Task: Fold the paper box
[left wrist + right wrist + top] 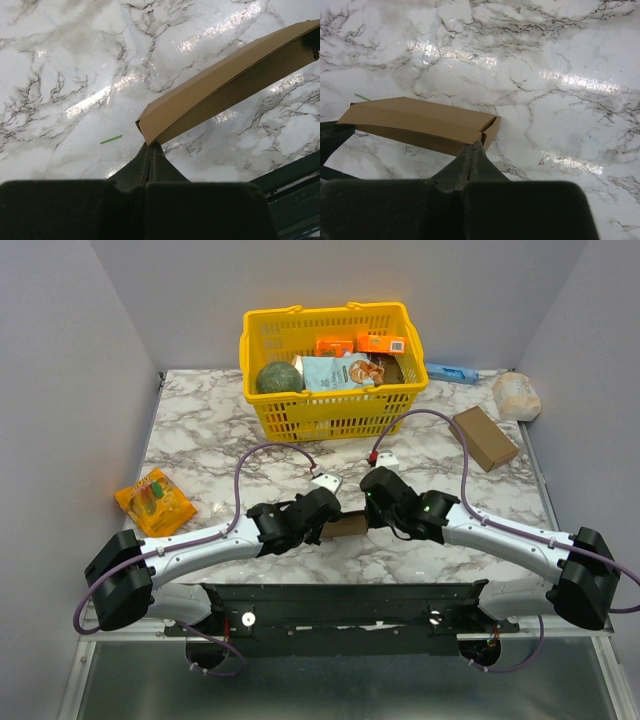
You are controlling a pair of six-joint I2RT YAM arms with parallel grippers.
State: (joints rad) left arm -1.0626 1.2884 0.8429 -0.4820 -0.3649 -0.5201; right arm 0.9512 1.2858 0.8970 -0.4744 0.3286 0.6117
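Observation:
The paper box point(345, 527) is thin plain brown cardboard, folded into a long flat shape and held between my two arms near the table's front. My left gripper point(150, 145) is shut on its left end point(165, 117), the box running up to the right. My right gripper point(477, 146) is shut on its right end point(487, 131), where a small end flap stands folded. In the top view the left gripper point(318, 530) and right gripper point(372, 518) pinch the box from both sides, a little above the marble.
A yellow basket point(330, 415) with groceries stands at the back. A blocky brown carton point(484, 437) and a pale bag point(516, 396) lie at the right. An orange snack packet point(154, 500) lies at the left. A green tape strip point(111, 139) is on the marble.

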